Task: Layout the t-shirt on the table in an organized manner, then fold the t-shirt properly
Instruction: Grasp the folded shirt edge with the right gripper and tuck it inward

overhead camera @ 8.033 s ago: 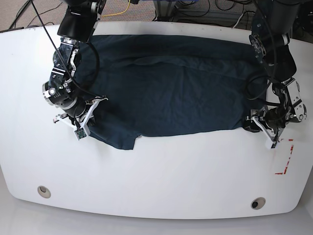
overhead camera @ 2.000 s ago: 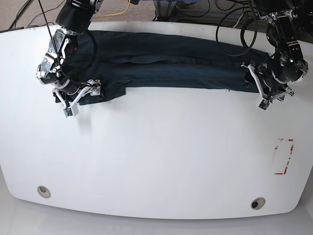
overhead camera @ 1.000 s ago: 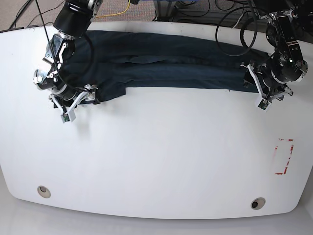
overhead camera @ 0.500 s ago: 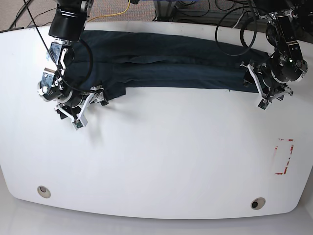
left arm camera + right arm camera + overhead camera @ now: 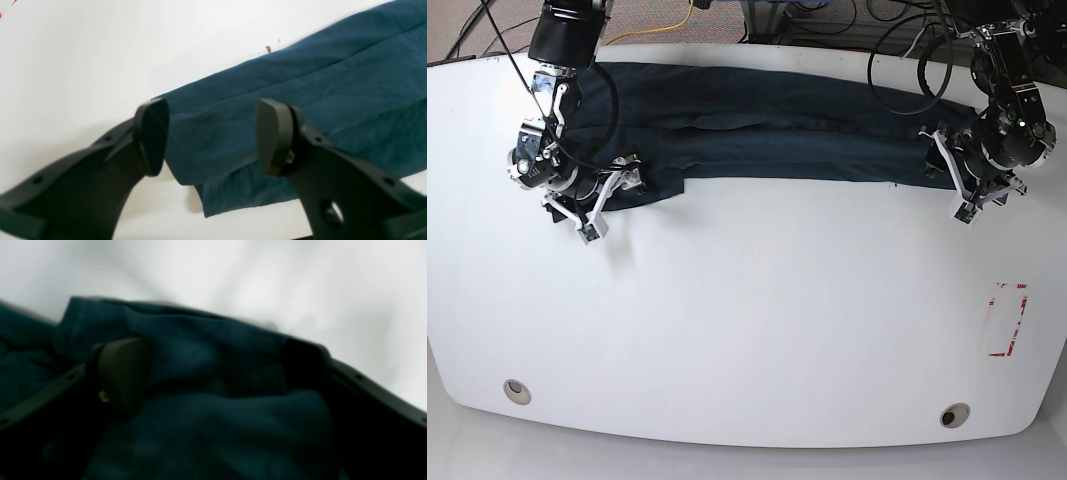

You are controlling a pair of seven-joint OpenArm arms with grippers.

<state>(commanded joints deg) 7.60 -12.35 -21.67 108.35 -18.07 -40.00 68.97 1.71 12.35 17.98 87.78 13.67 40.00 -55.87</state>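
Lying along far edge: the t-shirt (image 5: 767, 125) is laid out as a long, narrow dark-blue band on the table (image 5: 757, 320), running from far left to far right.
Fabric condition: lengthwise creases are seen in the base view; a doubled lower layer is shown at the end in the left wrist view.
Left pincer (image 5: 210, 136): found released, its two black pads spread above the cloth end (image 5: 233, 160); nothing is gripped between them.
Left pincer position: placed at the right end of the band in the base view (image 5: 972, 195).
Right pincer (image 5: 592, 205): located at the left end of the band.
Right pincer state: bunched fabric (image 5: 213, 400) is seen between the pads, but the view is blurred and closure cannot be told.
Red tape rectangle (image 5: 1009, 320): noted near right, well apart from the cloth.
Grommet holes: one near left (image 5: 517, 389), one near right (image 5: 954, 415).
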